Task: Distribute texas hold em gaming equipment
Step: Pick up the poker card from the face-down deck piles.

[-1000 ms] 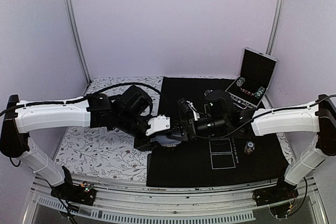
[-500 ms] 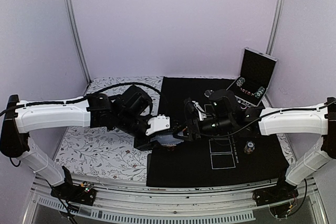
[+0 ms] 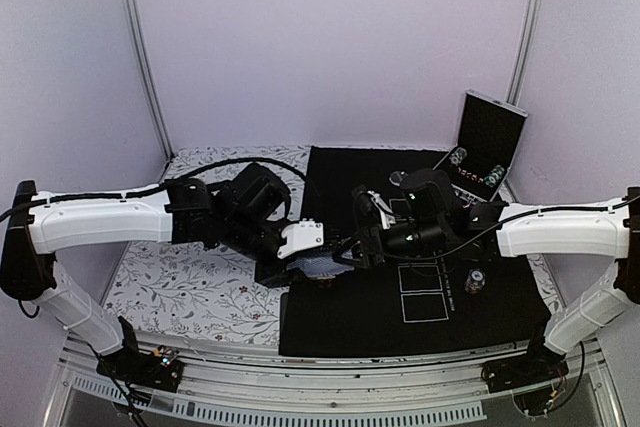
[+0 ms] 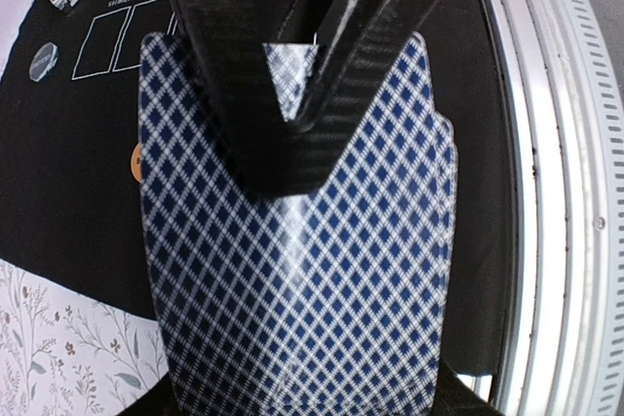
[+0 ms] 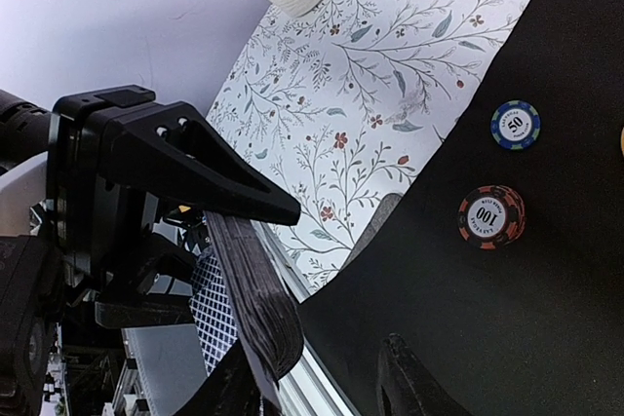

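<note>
card deck [image 3: 322, 267] clamped in left gripper [image 3: 308, 269], jaws part-open, above left edge of black mat [image 3: 400, 332]. right gripper [image 4: 292, 158] fingers near together on top card [image 4: 297, 319]; hold cannot be told. one card only to be slid off, deck held level.

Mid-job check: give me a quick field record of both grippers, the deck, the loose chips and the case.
left gripper: shut on the deck of cards, over the left edge of the black mat
deck face: blue diamond backs toward the left wrist camera
right gripper: fingers near together against the deck, cannot tell if a card is between them
loose chips: blue 50 chip and red-black 100 chip, apart, on the mat
case: open, far right, stored chips inside
</note>
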{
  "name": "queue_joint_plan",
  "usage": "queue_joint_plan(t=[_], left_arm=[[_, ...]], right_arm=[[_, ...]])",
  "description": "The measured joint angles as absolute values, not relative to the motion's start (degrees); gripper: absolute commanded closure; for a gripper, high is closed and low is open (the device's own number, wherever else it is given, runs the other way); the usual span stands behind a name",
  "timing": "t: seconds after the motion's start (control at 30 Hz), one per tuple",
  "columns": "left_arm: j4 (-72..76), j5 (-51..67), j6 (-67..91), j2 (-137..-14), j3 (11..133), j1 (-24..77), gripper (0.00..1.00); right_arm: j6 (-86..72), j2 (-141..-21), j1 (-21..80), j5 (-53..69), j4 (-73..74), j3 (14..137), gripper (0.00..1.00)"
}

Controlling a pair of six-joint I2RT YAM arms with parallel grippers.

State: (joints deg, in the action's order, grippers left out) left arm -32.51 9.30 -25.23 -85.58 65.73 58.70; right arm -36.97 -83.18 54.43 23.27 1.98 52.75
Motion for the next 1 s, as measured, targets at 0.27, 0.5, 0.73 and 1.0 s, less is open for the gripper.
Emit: queue_joint_plan(t=[0.27,0.5,0.73,1.0], left_arm=[[-32.51,9.30,-25.26,-85.58,65.63,58.70,0.44],[-32.49,9.30,-25.26,-85.58,65.63,58.70,0.43],[-32.49,9.28,-25.23,-85.58,65.63,58.67,0.43],[-32.53,9.13,-25.23,-85.58,65.63,58.59,0.43]], right_arm=[[-36.51,-82.85,54.43,23.24,2.61,52.90,0.62],[-36.14,-82.24,54.48,22.98,3.18,53.01,0.68],[-36.10,-82.00,54.76,23.00,3.53,53.49,0.85],[-36.16,-81.56,54.85,22.68,4.45,54.28,0.94]])
